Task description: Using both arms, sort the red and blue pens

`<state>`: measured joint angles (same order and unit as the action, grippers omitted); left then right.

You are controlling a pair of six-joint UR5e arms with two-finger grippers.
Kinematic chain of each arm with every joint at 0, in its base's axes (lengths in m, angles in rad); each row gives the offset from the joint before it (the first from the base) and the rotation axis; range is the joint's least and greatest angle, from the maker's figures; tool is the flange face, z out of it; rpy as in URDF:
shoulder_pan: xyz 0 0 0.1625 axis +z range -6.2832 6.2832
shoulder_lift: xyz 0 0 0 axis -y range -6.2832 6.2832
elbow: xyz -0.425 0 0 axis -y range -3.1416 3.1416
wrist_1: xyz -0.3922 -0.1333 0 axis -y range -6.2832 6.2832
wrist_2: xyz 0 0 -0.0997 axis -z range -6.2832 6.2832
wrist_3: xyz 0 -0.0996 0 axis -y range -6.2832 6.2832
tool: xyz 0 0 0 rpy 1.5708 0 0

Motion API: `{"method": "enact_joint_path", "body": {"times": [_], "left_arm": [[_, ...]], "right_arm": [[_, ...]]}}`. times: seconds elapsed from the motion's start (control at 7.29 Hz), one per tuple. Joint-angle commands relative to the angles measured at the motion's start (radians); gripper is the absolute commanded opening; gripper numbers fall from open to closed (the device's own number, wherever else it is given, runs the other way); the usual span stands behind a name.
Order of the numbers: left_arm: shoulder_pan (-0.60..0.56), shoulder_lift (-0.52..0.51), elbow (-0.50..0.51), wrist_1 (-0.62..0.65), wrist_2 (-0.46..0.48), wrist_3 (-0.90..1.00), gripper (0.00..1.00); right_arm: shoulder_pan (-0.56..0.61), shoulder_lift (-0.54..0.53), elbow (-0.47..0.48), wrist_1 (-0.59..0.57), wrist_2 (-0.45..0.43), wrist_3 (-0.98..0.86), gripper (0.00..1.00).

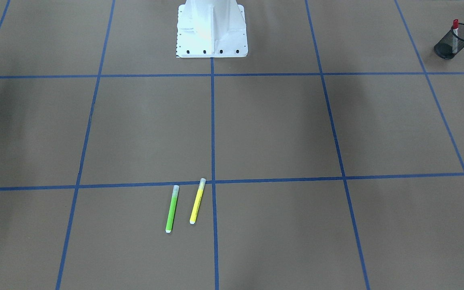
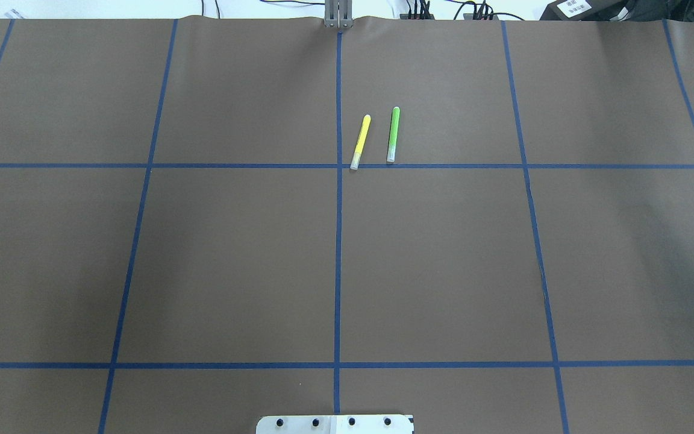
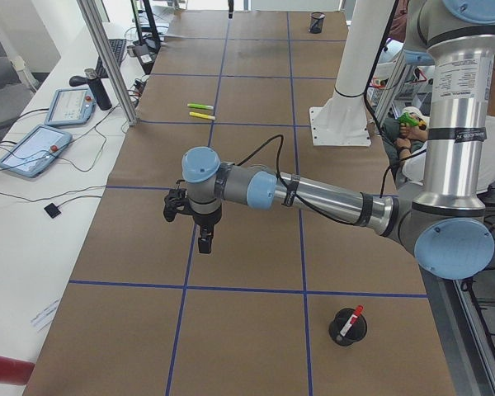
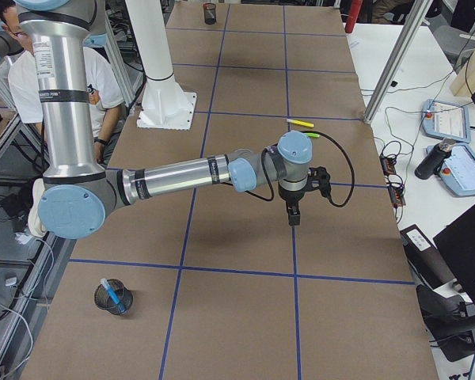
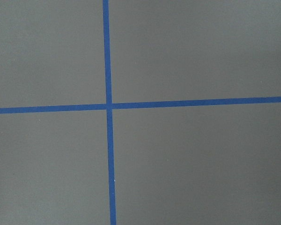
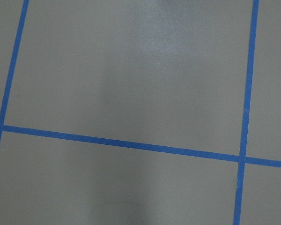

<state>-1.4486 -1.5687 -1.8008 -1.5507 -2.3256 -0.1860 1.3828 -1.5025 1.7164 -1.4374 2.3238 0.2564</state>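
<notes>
The red pen [image 1: 455, 30] stands upright in a black mesh cup [image 1: 453, 42] at the table's end on my left side; in the exterior left view the red pen [image 3: 354, 317] is in the cup near the front. The blue pen [image 4: 113, 291] stands in another black mesh cup [image 4: 115, 301] at the end on my right. My left gripper [image 3: 204, 246] hangs above bare paper, fingers pointing down, far from its cup. My right gripper [image 4: 293, 220] hangs likewise over a tape line. I cannot tell whether either is open or shut. Both wrist views show only brown paper and blue tape.
A green marker [image 2: 393, 134] and a yellow marker [image 2: 361, 141] lie side by side at the table's far middle. The white robot pedestal [image 1: 212, 28] stands at the near edge. A person sits behind the robot [image 4: 32, 87]. Control tablets [image 3: 33, 148] lie beyond the table.
</notes>
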Motion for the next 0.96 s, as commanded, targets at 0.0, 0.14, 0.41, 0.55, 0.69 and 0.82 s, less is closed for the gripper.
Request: {"method": "enact_joint_path", "body": {"times": [0.0, 0.14, 0.41, 0.55, 0.69, 0.82], "left_arm": [[0.001, -0.001, 0.003, -0.019, 0.000, -0.001, 1.00], [0.001, -0.004, 0.003, -0.020, 0.000, 0.000, 1.00], [0.001, -0.011, -0.012, -0.020, 0.000, -0.003, 1.00], [0.001, -0.013, -0.015, -0.020, -0.003, -0.003, 1.00], [0.001, -0.014, -0.015, -0.020, -0.024, -0.001, 1.00], [0.001, -0.014, -0.014, -0.032, -0.044, -0.003, 1.00]], "right_arm": [[-0.001, 0.001, -0.003, 0.000, -0.001, 0.000, 1.00], [-0.004, 0.001, -0.003, 0.000, -0.003, 0.000, 1.00], [-0.007, 0.002, -0.003, 0.002, -0.001, 0.001, 1.00], [-0.007, 0.002, -0.003, 0.002, -0.001, 0.001, 1.00], [-0.008, 0.002, -0.003, 0.002, -0.001, 0.001, 1.00], [-0.008, 0.002, -0.003, 0.002, -0.001, 0.001, 1.00]]}}
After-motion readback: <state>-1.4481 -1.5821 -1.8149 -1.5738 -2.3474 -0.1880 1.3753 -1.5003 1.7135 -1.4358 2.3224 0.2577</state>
